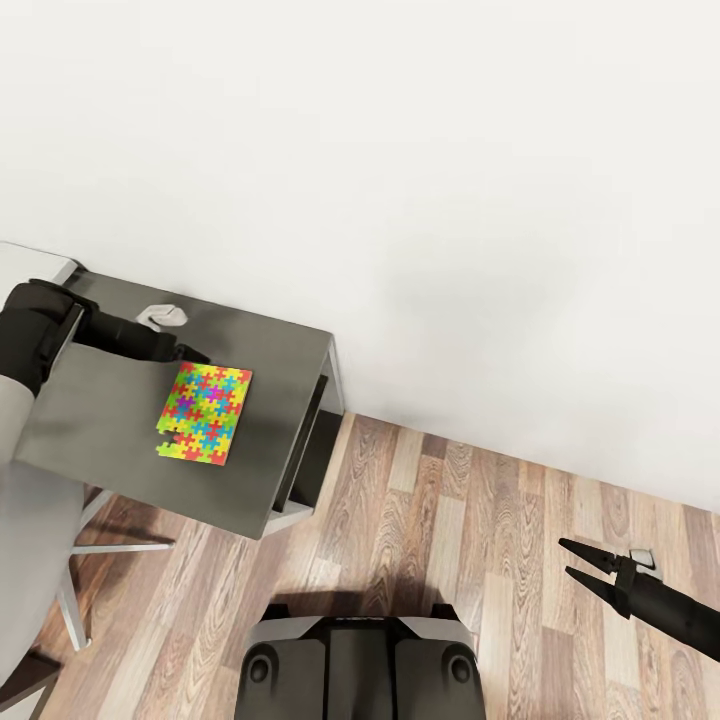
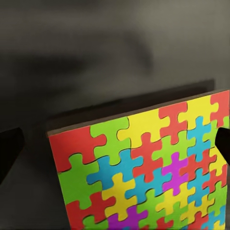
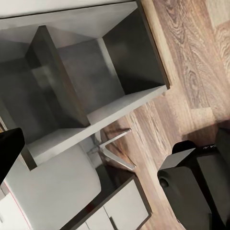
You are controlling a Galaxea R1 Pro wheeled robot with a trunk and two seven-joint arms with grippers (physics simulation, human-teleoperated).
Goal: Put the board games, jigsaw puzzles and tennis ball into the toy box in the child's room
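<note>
The robot's dark base (image 1: pixel 360 665) sits nearest the head camera, on the wood plank floor (image 1: pixel 450 520). Off to the right, the right tool (image 1: pixel 572 560) hangs above the floor with its two black fingers spread apart, holding nothing.

Further out, the dark grey counter (image 1: pixel 270 400) stands against the white wall (image 1: pixel 400 150). One jigsaw puzzle (image 1: pixel 205 412) lies flat on it, about midway across the top and well back from the counter's near edge and right-hand corner. The left arm (image 1: pixel 120 335) reaches over the counter's far side, and the left tool (image 1: pixel 195 356) ends just at the puzzle's far corner; in the head view its fingers are too dark and small to say how they stand. The small white piece near the counter's back edge, beside the arm, is part of the left tool.

The left wrist view adds the close detail: the jigsaw puzzle (image 2: pixel 148 167) in red, yellow, green, blue and purple pieces, its corner and dark thin edge lying on the grey top, with a dark finger (image 2: pixel 9 153) at one margin and another (image 2: pixel 223 143) at the opposite margin, set wide apart on either side of the puzzle and not closed on it.

The right wrist view looks across at the counter's open side compartments (image 3: pixel 86 81), split by an upright divider.
</note>
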